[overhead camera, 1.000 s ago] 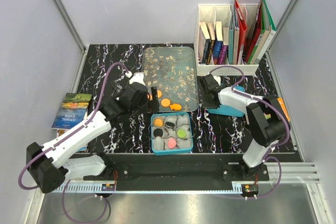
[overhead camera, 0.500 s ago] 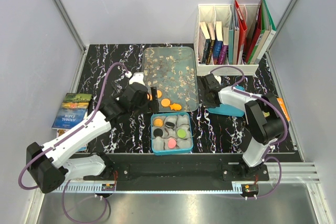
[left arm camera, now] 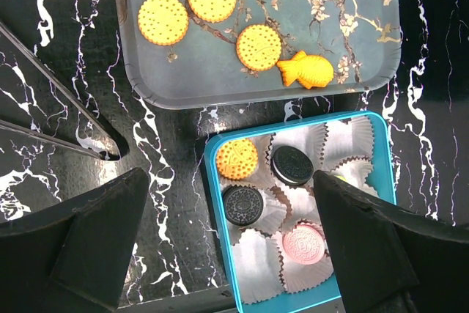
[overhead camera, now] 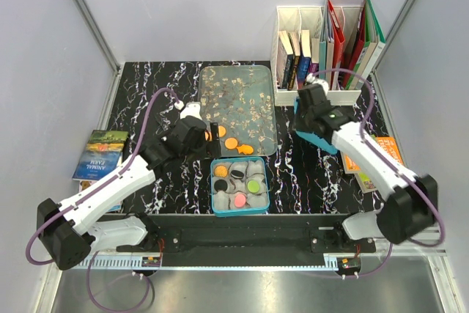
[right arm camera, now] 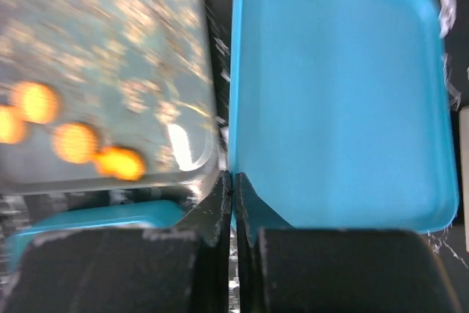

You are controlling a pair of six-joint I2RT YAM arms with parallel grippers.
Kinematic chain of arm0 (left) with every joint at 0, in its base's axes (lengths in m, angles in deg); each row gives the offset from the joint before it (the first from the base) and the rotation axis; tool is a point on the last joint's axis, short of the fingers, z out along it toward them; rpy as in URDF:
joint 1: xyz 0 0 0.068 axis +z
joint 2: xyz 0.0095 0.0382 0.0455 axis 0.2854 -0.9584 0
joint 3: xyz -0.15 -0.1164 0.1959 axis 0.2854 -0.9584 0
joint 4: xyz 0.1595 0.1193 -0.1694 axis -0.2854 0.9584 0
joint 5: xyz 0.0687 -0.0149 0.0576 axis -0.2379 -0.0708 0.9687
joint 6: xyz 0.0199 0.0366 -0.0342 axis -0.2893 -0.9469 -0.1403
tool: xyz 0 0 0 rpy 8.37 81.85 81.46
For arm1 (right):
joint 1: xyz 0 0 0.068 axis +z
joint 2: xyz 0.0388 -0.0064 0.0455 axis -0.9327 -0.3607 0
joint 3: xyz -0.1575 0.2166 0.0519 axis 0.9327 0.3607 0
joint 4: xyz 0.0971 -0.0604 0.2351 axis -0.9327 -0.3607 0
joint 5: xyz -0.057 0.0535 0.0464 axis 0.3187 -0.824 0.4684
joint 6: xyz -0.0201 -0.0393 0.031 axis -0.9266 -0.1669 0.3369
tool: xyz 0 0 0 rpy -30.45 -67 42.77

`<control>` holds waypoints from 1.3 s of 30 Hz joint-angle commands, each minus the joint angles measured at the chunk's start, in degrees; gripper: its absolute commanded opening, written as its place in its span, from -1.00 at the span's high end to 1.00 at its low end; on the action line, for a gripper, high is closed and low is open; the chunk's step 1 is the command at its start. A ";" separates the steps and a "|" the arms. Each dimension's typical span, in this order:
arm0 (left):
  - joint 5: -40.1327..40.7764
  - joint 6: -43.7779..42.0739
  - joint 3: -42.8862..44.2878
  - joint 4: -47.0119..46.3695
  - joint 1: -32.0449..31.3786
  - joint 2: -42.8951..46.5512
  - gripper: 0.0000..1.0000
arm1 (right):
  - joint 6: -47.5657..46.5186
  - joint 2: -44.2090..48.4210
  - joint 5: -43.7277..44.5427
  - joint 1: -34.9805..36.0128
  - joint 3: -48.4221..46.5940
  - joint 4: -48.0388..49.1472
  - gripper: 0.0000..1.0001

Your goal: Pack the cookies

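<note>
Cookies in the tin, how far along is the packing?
Done: five cookies sit in the blue tin's paper cups. In hand: right end effector pinches the blue lid; left end effector open, empty. Left: four cookies on the tray.

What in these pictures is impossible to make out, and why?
Green cookie: in the left wrist view, almost wholly behind a finger.
Tray cookies: right wrist view, blur turns them into orange smudges.
Tongs: left wrist view, handles cut off by the left edge.
Book titles on the rack's spines: top view, too small to read.
Blue lid: right wrist view, gripped edge hidden between the shut fingers.
</note>
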 commanded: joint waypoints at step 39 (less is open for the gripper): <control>-20.17 21.35 -28.23 -74.66 14.61 15.58 -0.98 | 77.95 10.88 -35.44 -9.99 29.03 124.35 1.00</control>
